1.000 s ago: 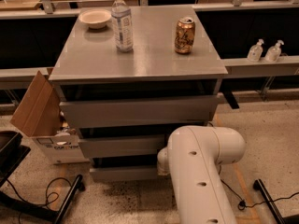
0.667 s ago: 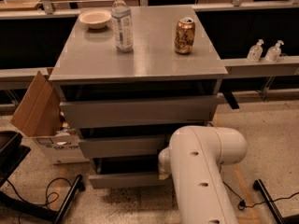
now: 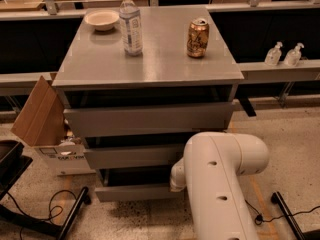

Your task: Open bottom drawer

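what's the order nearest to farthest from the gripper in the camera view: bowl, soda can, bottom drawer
The gripper pokes out just left of the white arm, low at the bottom drawer.
1. bottom drawer, lowest front, right where the arm reaches.
2. soda can, on the tabletop, right side.
3. bowl, tabletop's far left corner.

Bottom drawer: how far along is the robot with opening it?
Done: the bottom drawer looks slightly pulled out, with a dark gap above its front. In hand: the white arm reaches its right end, with the end effector just showing there. Left: drawing it fully out; the inside barely shows.
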`<state>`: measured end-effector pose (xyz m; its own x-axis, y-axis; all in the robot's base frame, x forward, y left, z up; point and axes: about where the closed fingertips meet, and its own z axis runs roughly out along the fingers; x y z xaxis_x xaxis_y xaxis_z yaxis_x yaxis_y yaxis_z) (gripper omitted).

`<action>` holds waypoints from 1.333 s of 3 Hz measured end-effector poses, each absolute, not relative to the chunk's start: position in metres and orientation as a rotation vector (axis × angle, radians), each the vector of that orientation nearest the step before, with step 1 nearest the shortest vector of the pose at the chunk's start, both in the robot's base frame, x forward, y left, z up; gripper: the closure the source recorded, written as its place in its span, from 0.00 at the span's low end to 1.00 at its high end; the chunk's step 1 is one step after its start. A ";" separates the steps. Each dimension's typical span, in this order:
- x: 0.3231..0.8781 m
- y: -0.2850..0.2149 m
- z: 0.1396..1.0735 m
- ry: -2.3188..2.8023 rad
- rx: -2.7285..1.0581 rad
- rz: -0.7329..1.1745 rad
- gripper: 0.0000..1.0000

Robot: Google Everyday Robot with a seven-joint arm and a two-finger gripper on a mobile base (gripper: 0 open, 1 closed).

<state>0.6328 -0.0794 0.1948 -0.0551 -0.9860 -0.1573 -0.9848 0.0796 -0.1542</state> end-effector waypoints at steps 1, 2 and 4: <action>0.624 -0.081 0.200 2.136 -1.977 0.002 1.00; 0.595 -0.091 0.204 2.176 -1.922 0.046 1.00; 0.593 -0.090 0.202 2.177 -1.925 0.050 0.53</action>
